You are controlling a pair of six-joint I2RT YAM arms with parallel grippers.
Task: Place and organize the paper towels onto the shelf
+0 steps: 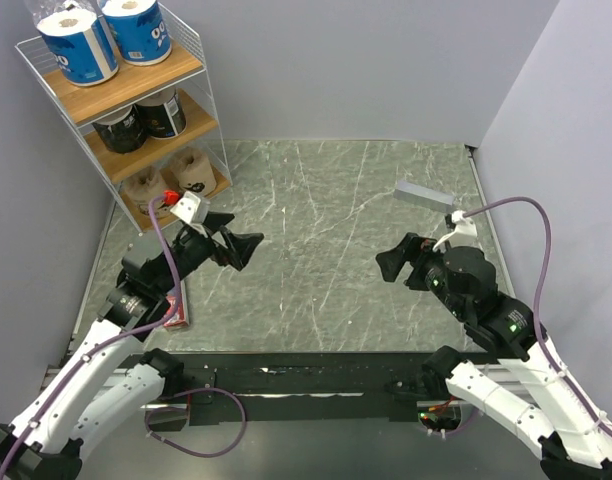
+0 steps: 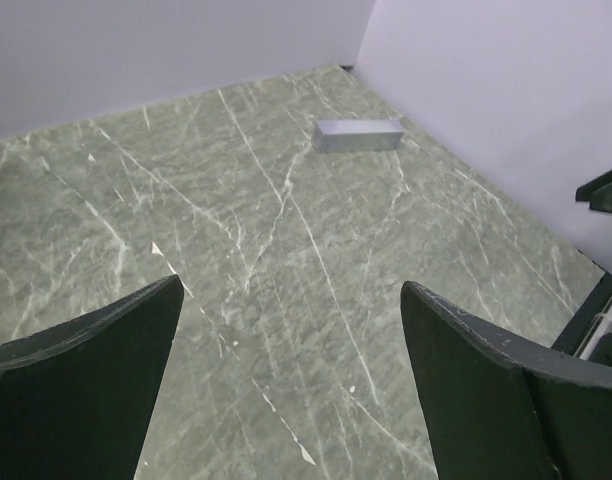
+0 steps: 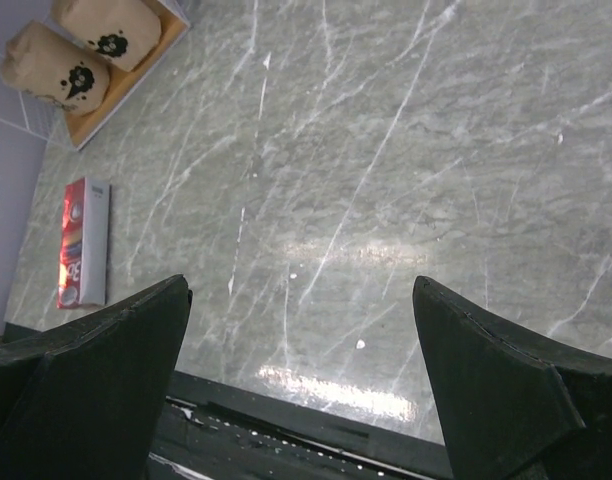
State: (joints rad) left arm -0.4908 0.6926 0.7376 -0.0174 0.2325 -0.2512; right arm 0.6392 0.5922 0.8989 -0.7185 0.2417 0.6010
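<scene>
Grey-green veined tabletop (image 1: 326,220), pale walls (image 1: 336,60) around; paper towels (image 1: 78,45) and other wrapped goods fill the wire shelf (image 1: 146,86) far left (two per tier). Left end effector (image 1: 237,241) and right end effector (image 1: 395,261) both released, empty.

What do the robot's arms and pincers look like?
Each arm is white near its base, black toward the wrist, trailing a purple cable. The left gripper and right gripper have two broad black wedge-shaped fingers. A green light glows on the right arm.
</scene>
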